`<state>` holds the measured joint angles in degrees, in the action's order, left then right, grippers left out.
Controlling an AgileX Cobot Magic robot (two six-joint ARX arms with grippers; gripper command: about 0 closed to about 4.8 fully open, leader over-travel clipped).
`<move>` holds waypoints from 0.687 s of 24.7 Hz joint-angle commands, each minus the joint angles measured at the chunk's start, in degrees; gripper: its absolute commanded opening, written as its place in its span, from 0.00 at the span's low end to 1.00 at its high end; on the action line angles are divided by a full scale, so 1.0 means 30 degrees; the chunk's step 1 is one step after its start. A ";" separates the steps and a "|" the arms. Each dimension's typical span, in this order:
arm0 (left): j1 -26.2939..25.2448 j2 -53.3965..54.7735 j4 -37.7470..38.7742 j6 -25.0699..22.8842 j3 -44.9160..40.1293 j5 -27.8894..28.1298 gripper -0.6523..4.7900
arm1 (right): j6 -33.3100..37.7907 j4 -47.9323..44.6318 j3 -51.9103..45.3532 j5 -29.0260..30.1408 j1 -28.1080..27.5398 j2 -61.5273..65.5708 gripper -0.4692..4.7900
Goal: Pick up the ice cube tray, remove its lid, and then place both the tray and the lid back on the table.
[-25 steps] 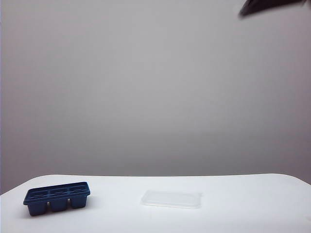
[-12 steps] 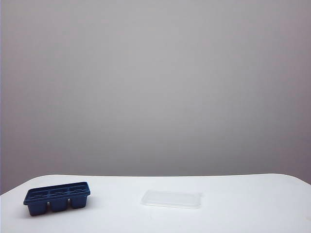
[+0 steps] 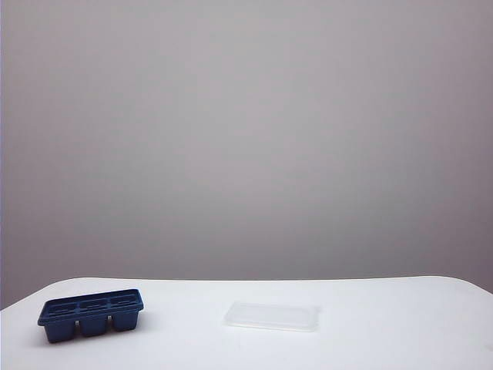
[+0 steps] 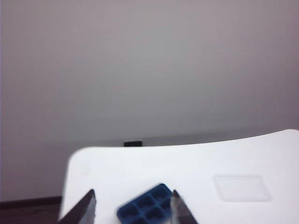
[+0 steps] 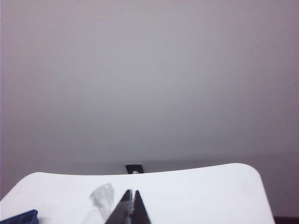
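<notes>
The left gripper (image 4: 133,210) stands open, empty, above the ice cube tray (image 4: 145,210); the lid (image 4: 242,188) lies well apart at its three o'clock on the table (image 4: 187,163).

Left claw (image 4: 133,209) held apart — nothing gripped, right claw (image 5: 131,205) pinched together (both raised)

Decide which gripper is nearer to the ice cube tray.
Left. The left gripper frames the ice cube tray between open jaws; the right gripper, shut, sits nearer the lid.
</notes>
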<state>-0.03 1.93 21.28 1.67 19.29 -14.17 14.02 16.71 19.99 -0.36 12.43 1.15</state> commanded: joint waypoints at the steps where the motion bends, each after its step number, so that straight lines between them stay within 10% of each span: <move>1: 0.0051 -0.0568 -0.1421 0.0889 -0.1428 -0.0641 0.45 | 0.0605 -0.2710 -0.1647 -0.0051 -0.0007 -0.0211 0.08; 8: 0.0022 -0.0627 -0.4422 0.0226 -0.5683 -0.0765 0.43 | 0.0597 -0.3818 -0.5836 -0.0510 0.0000 -0.0386 0.08; 17: 0.0007 -0.0568 -0.4007 -0.1144 -0.6309 0.0153 0.11 | -0.0408 -0.2470 -0.6645 -0.2557 -0.0015 -0.0342 0.08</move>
<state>0.01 0.19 8.97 -0.21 0.43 -13.82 13.10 8.80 0.40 -7.75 12.40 0.10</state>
